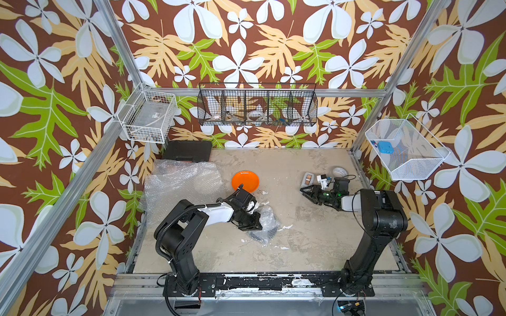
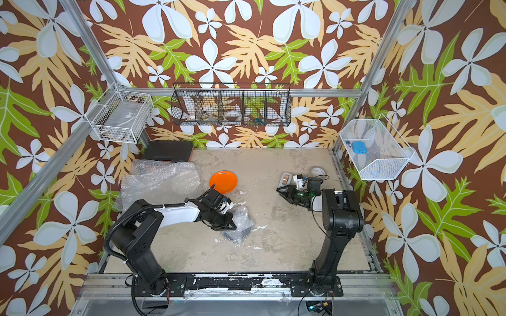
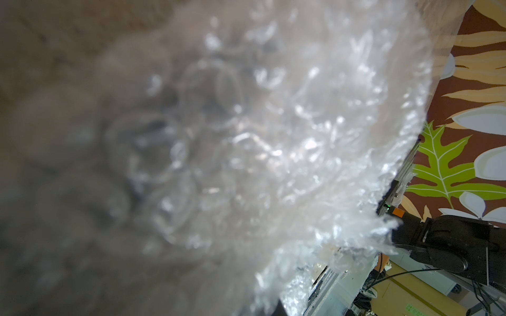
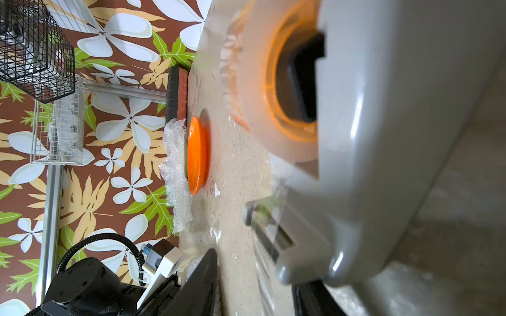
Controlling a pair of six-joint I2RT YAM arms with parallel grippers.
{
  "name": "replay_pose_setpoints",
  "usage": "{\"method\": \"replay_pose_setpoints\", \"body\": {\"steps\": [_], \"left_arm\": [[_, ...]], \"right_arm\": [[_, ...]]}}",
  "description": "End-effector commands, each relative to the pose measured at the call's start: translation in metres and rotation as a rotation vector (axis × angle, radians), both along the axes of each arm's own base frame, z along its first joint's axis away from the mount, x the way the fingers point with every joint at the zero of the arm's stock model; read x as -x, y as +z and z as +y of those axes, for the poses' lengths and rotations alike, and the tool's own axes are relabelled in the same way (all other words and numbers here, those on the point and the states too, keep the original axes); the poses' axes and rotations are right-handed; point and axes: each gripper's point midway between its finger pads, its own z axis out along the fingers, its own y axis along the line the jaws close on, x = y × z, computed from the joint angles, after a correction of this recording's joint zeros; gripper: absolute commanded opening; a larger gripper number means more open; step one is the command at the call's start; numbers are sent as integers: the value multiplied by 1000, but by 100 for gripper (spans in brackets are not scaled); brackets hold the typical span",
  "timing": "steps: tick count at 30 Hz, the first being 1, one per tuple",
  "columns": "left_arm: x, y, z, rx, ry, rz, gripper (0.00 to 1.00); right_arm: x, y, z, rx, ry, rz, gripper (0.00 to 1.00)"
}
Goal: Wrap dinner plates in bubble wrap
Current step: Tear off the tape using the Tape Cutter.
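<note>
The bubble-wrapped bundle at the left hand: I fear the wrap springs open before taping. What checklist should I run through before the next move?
1. Left hand shut on the bundle's clear bubble wrap: ok.
2. Dark round plate inside fully covered: cannot tell; creased wrap hides it.
3. Right hand at the grey tape dispenser: ok.
4. Right hand's grip on the dispenser: not yet closed.
5. Bright orange round plate apart from the bundle: ok.
6. Spare clear bubble wrap sheets lying apart from the bundle: ok.

Tabletop [image 1: 301,219] bears bubble wrap [image 1: 178,180], orange plate [image 1: 245,181], black case [image 1: 189,150], tape roll [image 1: 340,172].
</note>
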Motion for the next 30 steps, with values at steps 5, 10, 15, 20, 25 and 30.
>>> {"method": "replay_pose_setpoints", "body": {"steps": [5, 10, 15, 20, 25, 30], "left_arm": [[10, -16, 19, -109, 23, 42, 0], [9, -15, 20, -109, 25, 41, 0], [11, -16, 20, -110, 22, 44, 0], [10, -16, 20, -110, 25, 43, 0], [11, -16, 21, -112, 25, 42, 0], [11, -17, 22, -115, 28, 44, 0]], "right_arm": [[-10, 7, -2, 8, -8, -46, 36], [-10, 4, -2, 13, -8, -37, 29], [-9, 1, -3, 22, -9, -28, 21], [-7, -2, -3, 24, -7, -19, 12], [-5, -6, -3, 34, -5, -5, 2], [-2, -18, -8, 78, -23, 50, 0]]}}
